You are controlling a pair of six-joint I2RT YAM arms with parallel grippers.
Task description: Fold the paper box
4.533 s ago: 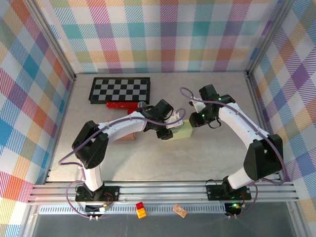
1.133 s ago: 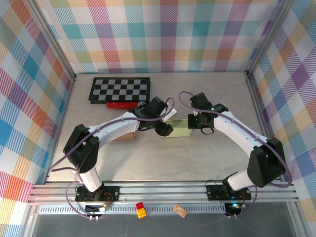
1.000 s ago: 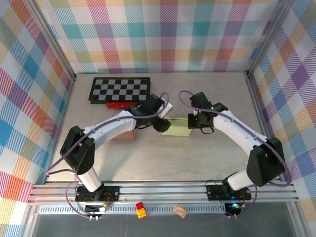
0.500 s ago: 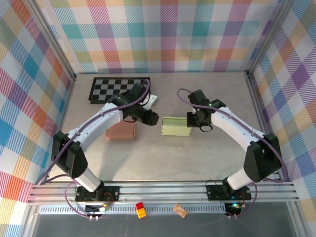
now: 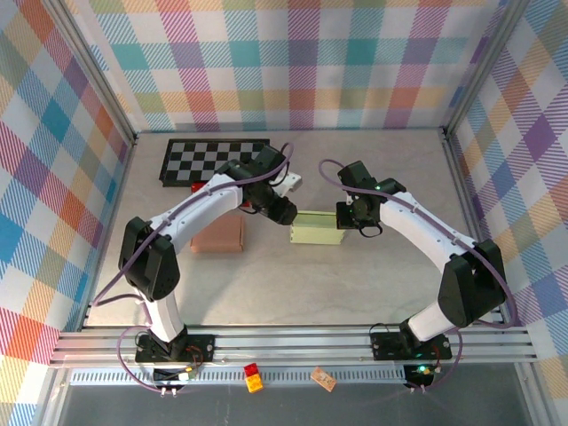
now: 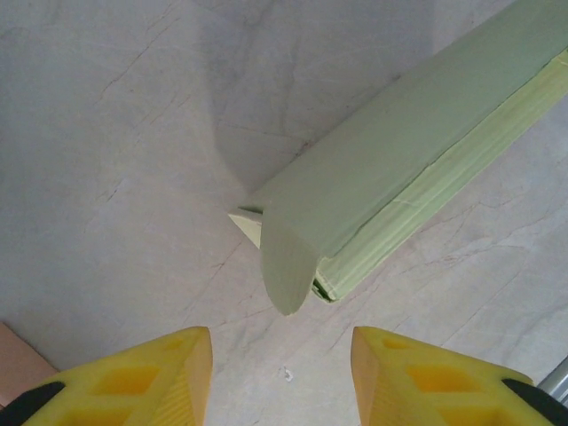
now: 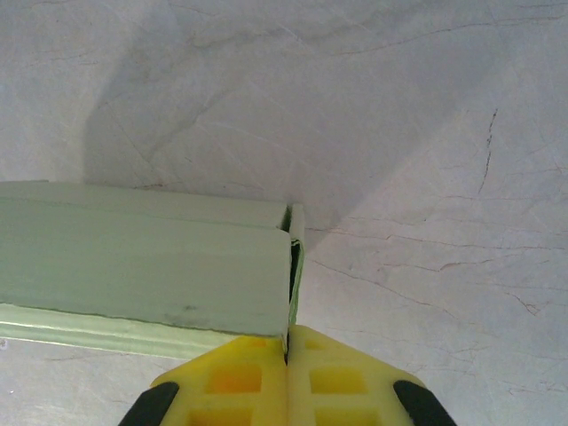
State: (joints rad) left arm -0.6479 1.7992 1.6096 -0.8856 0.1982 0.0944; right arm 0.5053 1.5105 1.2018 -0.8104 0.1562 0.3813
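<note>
Two arms meet over the middle of the table (image 5: 373,275), and between them we see the paper box (image 5: 317,231), pale green and lying flat on a long side. The right gripper (image 7: 288,342) sits at the box's right end. In its wrist view we find the yellow pads pressed together, with the thin end flap (image 7: 296,248) of the box running down into the seam between them, so we read this claw as clamped on that flap.

The left gripper (image 6: 282,346) hovers just off the box's left end. Its two yellow fingers (image 6: 177,364) stand apart with bare tabletop between them and grip nothing. Just beyond that gap we see a rounded flap (image 6: 286,266) curling off the near end of the box, and a small pale corner pokes out beside it on the tabletop. The box does not touch these fingers.

Left of the paper box and apart from it, a brown box (image 5: 219,234) rests on the table beside the left arm. Toward the back wall on the left lies a chessboard (image 5: 216,161).
</note>
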